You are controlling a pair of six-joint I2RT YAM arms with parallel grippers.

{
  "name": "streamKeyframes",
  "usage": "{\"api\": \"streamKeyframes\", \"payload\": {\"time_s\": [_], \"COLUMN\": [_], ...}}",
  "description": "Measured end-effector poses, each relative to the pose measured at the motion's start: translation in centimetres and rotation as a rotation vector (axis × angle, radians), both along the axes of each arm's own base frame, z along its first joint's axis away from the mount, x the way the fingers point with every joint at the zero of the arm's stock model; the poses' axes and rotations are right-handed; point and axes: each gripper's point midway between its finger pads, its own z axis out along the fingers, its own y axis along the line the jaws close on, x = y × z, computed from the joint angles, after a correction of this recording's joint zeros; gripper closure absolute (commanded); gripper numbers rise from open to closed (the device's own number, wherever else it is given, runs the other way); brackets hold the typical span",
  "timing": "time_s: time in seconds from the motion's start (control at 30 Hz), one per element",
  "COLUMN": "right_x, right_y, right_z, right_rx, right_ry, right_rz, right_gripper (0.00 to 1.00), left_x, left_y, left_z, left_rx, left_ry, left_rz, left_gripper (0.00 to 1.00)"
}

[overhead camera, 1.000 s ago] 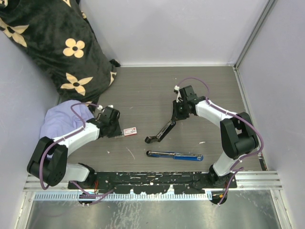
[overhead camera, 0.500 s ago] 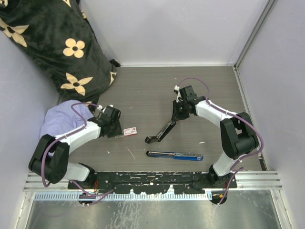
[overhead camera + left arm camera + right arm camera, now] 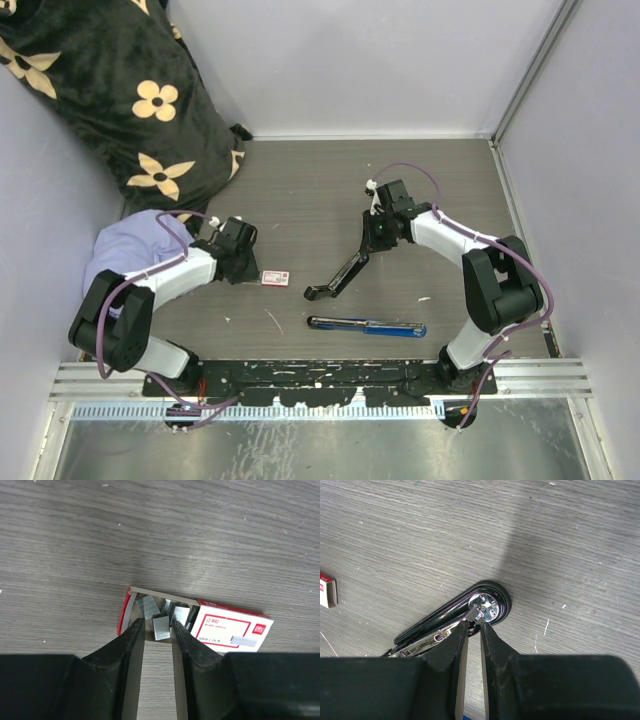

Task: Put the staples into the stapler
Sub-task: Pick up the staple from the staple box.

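While the right side looks the same as a second ago, we can see the left arm has swung its wrist a bit further out over the grey wood-grain table (image 3: 300, 190). The left gripper (image 3: 157, 625) is now nosed right into the open end of the tiny white cardboard staple box with the red-pink label (image 3: 232, 630). The box sits roughly where it was, left of centre, maybe lying a touch squarer than before. Its tray is slid out and loose silver staple strips show inside. One short silver staple strip (image 3: 161, 628) lies between the left fingertips, but the jaws stand a little apart and there's a gap on one side, so no real pinch that we can make out. The right gripper (image 3: 472, 622) is clamped on the nose end of the opened black metal stapler (image 3: 345, 270), exactly as before. The slim blue and black bar-shaped tool (image 3: 365, 326) near the bases hasn't moved either.
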Motion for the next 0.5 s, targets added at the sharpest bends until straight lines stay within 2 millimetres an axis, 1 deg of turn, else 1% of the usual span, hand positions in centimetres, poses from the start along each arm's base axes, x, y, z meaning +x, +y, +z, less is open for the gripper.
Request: {"api": "streamKeyframes", "payload": {"time_s": [0.37, 0.5], "right_x": [0.0, 0.0], "right_y": [0.0, 0.0], "right_z": [0.0, 0.0], "right_rx": [0.001, 0.001], "right_ry": [-0.002, -0.001], "right_rz": [0.0, 0.0], "right_gripper": [0.8, 0.8], "left_x": [1.6, 1.6], "left_y": [-0.6, -0.5], "left_z": [0.5, 0.6], "left_rx": [0.022, 0.039], "left_ry": [-0.02, -0.011], "left_rz": [-0.055, -0.081], "left_gripper": [0.76, 0.75]}}
